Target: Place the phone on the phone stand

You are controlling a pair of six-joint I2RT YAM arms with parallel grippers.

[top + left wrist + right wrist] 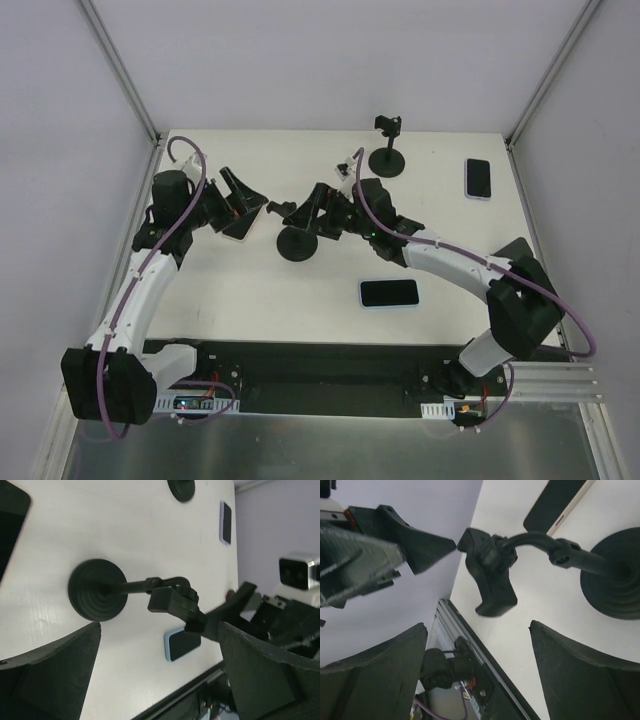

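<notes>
A black phone stand (pixel 297 242) stands mid-table on a round base, its clamp head (pixel 284 210) tilted over to the left. My right gripper (pixel 306 208) is open just right of that clamp head (pixel 490 575), nothing between its fingers (pixel 477 625). My left gripper (pixel 246 203) is open to the left of the stand, facing its base (pixel 96 590) and clamp (pixel 175 602), with nothing held (pixel 160 630). One phone (pixel 238 228) lies flat beside the left gripper's fingers. A blue-cased phone (pixel 389 293) lies near the front, and another phone (pixel 478 178) at the back right.
A second black stand (pixel 388 150) stands upright at the back centre. The black rail (pixel 320 370) with the arm bases runs along the table's near edge. Grey walls enclose the table on the left, back and right.
</notes>
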